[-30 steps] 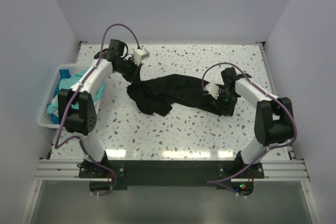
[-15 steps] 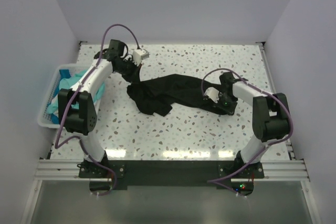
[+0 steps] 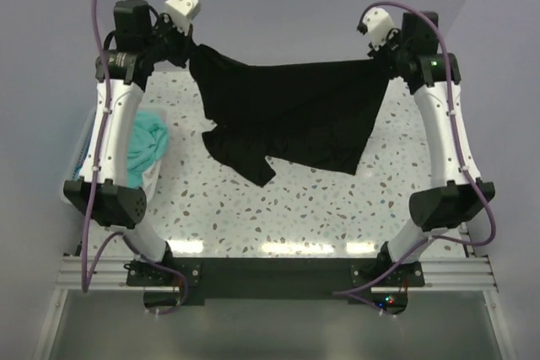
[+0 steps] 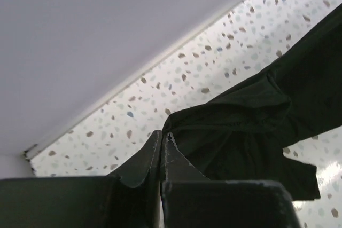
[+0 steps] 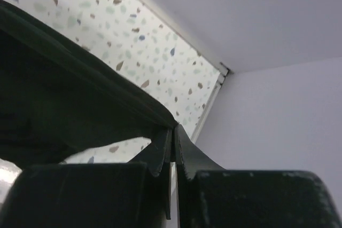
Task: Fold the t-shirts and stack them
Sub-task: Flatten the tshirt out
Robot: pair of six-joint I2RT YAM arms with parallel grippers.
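Note:
The black t-shirt [image 3: 291,111] hangs spread in the air between my two raised arms, its top edge taut and its lower part dangling over the table. My left gripper [image 3: 192,46] is shut on its upper left corner; in the left wrist view [image 4: 163,134] the jaws pinch the cloth [image 4: 251,132]. My right gripper [image 3: 381,58] is shut on the upper right corner; in the right wrist view [image 5: 172,129] the hem [image 5: 80,62] runs into the closed jaws. Teal t-shirts [image 3: 145,142] lie bunched at the left in the basket.
The white slatted basket [image 3: 78,162] sits at the table's left edge, partly behind my left arm. The speckled table [image 3: 295,208] lies below the hanging shirt. Walls close in at the back and on both sides.
Both arms have lifted high and apart, raising the black t-shirt from a crumpled heap on the table into a spread, hanging sheet.

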